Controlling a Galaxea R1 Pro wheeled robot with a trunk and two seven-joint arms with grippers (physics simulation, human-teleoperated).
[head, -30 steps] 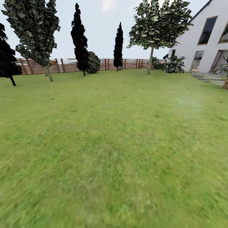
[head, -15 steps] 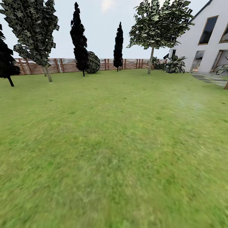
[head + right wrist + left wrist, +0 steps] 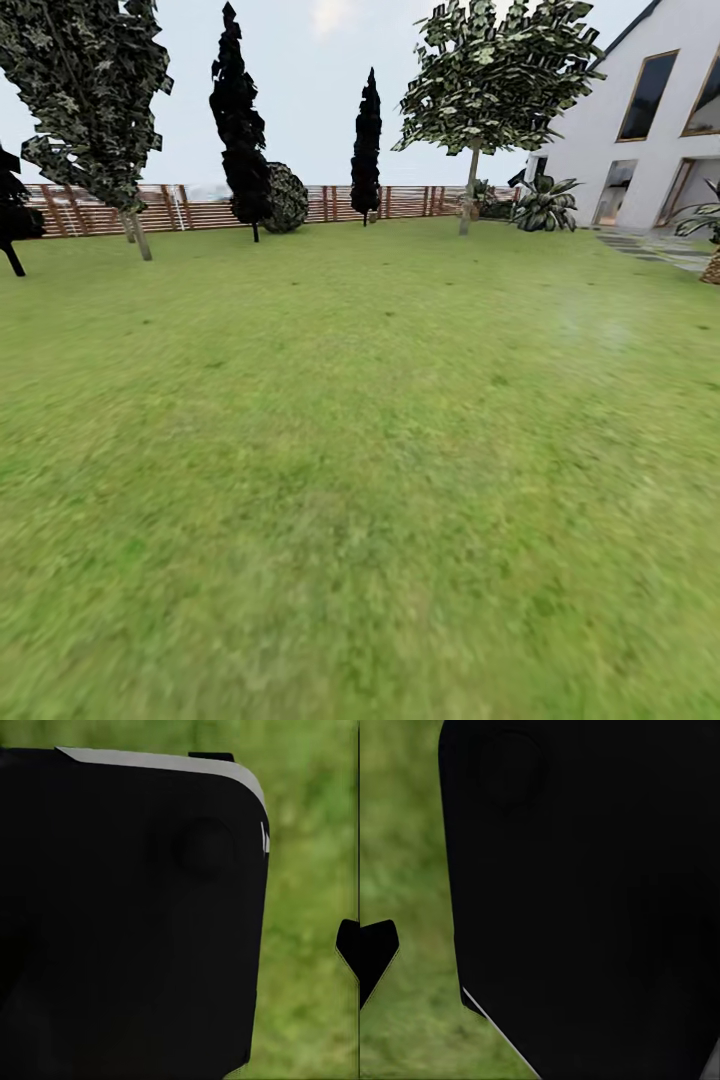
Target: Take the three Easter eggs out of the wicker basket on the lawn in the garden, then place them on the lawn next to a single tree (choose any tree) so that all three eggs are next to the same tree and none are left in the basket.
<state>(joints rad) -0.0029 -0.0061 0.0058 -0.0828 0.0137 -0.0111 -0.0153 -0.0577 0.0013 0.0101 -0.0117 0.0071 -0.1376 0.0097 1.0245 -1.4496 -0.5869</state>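
Note:
The lawn (image 3: 360, 450) spreads out ahead of me in the head view, broad and green. The Easter eggs, the wicker basket and the thick bare-trunked tree are out of view. In the left wrist view a large black body stands in front of blurred grass (image 3: 405, 832), with one black fingertip (image 3: 375, 956) at the edge. The right wrist view is much the same: a black body over grass (image 3: 307, 870) and a black fingertip (image 3: 349, 945) at the edge. Neither view shows both fingers of a gripper.
A brown slatted fence (image 3: 200, 205) closes the far side. Before it stand two dark cypresses (image 3: 238, 110), a round shrub (image 3: 285, 197) and thin-stemmed leafy trees (image 3: 468, 190). The white house (image 3: 650, 120), a grey stepping-stone path (image 3: 650, 248) and a scaly palm trunk (image 3: 712, 265) lie at the right.
The whole head picture has shifted: fence and trees have slid a little left, so the camera has moved. Nothing on the lawn itself has changed.

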